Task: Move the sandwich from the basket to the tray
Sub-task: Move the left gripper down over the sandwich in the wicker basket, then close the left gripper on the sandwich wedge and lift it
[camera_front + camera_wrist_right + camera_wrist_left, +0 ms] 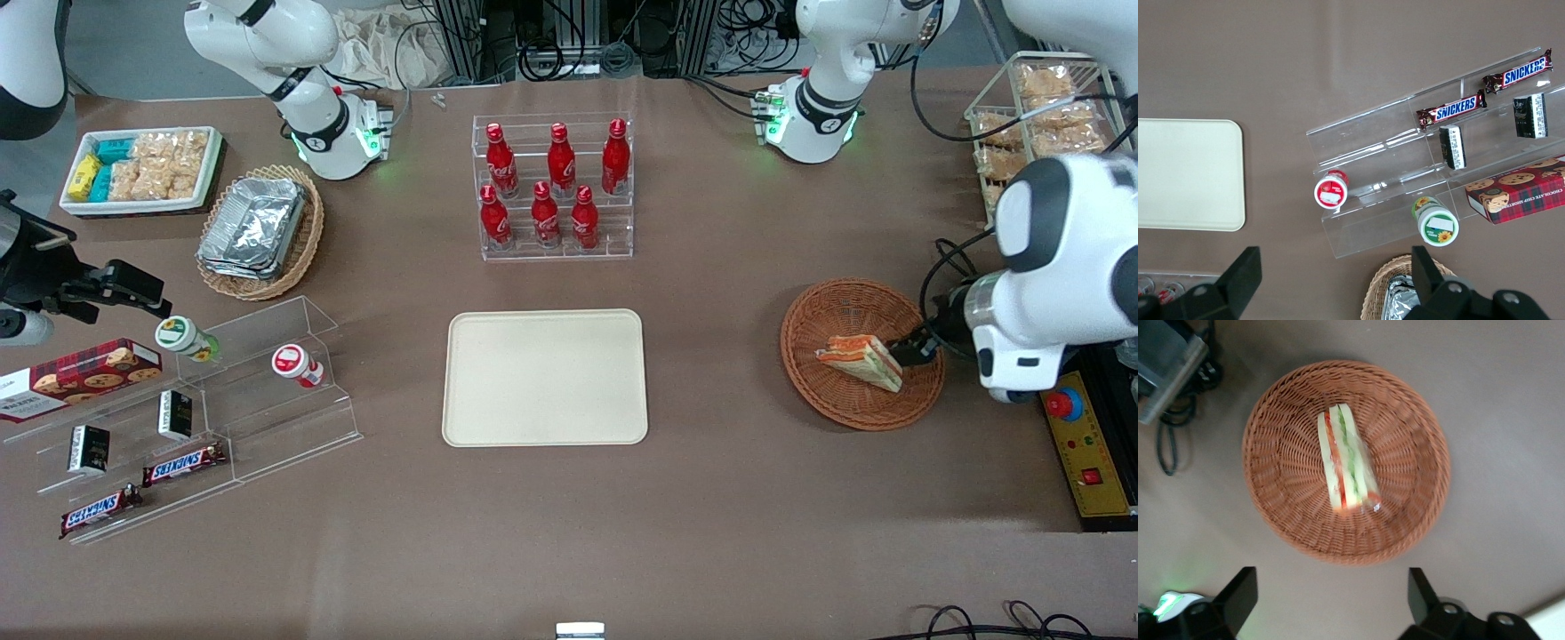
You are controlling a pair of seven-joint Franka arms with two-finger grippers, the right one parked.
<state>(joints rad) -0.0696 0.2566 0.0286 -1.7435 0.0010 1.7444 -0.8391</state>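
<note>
The sandwich (861,360), a triangular wedge with white bread and orange-red and green layers, lies in the round reddish-brown wicker basket (827,302) toward the working arm's end of the table. My left gripper (914,349) hangs above the basket's rim, beside the sandwich, open and empty. In the left wrist view the sandwich (1346,463) lies in the middle of the basket (1278,513), and the gripper (1330,597) has its fingers spread wide over bare table just outside the rim. The cream-beige tray (544,377) lies flat at the table's middle and holds nothing.
A clear rack of red cola bottles (556,191) stands farther from the camera than the tray. A tan basket of foil containers (258,231), a white snack bin (142,169) and an acrylic shelf of snacks (196,400) lie toward the parked arm's end. A yellow control box (1080,444) sits beside the basket.
</note>
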